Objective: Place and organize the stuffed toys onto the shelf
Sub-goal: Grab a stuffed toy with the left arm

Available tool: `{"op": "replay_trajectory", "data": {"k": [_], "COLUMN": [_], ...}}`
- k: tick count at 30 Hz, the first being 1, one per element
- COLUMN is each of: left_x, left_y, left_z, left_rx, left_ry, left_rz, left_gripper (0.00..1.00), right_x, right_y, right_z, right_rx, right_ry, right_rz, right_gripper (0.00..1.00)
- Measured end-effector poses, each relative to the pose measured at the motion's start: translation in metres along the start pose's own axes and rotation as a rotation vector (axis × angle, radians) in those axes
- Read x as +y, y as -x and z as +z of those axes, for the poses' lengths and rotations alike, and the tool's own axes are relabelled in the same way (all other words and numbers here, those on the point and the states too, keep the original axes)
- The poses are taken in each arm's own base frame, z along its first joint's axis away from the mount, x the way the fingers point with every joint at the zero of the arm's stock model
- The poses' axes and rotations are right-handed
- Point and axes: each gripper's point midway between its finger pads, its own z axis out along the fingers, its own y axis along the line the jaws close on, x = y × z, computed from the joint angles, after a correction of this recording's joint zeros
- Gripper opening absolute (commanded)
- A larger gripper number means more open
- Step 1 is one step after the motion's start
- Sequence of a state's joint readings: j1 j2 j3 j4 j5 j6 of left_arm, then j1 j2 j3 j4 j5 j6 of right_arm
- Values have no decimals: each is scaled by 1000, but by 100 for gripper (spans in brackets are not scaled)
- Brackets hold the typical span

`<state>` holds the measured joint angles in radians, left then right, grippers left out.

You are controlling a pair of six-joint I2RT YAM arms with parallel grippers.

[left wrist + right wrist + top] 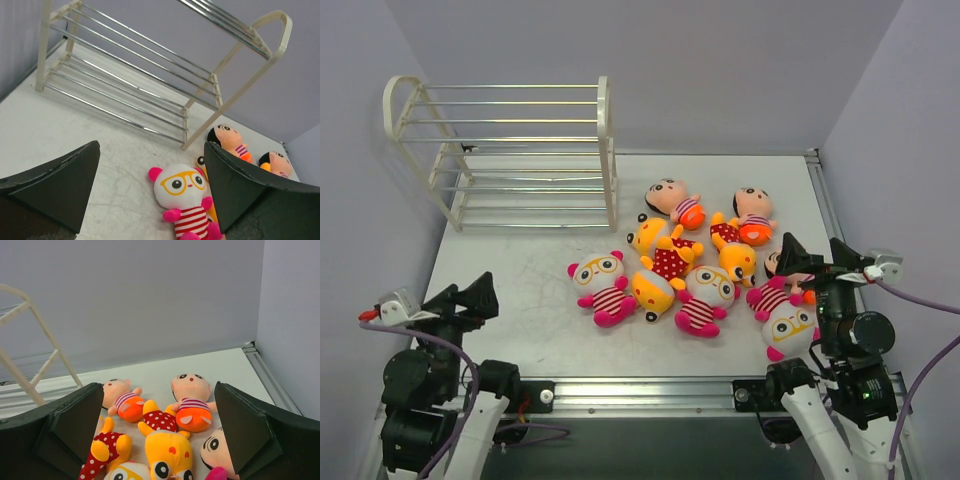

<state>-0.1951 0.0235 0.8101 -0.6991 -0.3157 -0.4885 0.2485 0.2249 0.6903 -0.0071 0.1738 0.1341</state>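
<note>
Several stuffed toys lie in a cluster on the white table right of centre. They include a pink one with glasses (603, 285) (182, 192), a yellow one in a red dotted dress (665, 250) (167, 447) and a peach-faced one in orange pants (754, 213) (191, 400). The cream shelf (500, 150) (150, 65) stands at the back left with nothing on its tiers. My left gripper (470, 297) (151, 150) is open near the front left, apart from the toys. My right gripper (817, 258) (157, 387) is open above the cluster's right edge, partly hiding another peach-faced toy (780, 265).
Grey walls close in the table at the back and on both sides. A metal rail (650, 385) runs along the front edge and another along the right edge (825, 195). Bare tabletop (510, 270) lies between the shelf and my left gripper.
</note>
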Motion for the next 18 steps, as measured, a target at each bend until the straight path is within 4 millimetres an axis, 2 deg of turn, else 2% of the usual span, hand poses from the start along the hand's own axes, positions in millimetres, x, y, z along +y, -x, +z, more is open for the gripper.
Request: {"op": "replay_trajectory", "data": {"k": [4, 8, 13, 18], "left_x": [-8, -14, -22, -27], "left_y": [-17, -50, -98, -142], "left_z": [17, 38, 57, 63], "left_rx": [107, 284, 528, 739], "left_ry": [9, 41, 80, 110], "left_rz": [-4, -14, -51, -93], "left_gripper": [94, 94, 94, 94], "right_x": [3, 6, 8, 9], "right_y": [-3, -14, -41, -72], "right_z": [8, 23, 42, 52], "right_rx": [39, 118, 265, 400], "right_ry": [-8, -35, -86, -127], "right_rz": [24, 51, 79, 102], "right_gripper": [100, 100, 100, 100]}}
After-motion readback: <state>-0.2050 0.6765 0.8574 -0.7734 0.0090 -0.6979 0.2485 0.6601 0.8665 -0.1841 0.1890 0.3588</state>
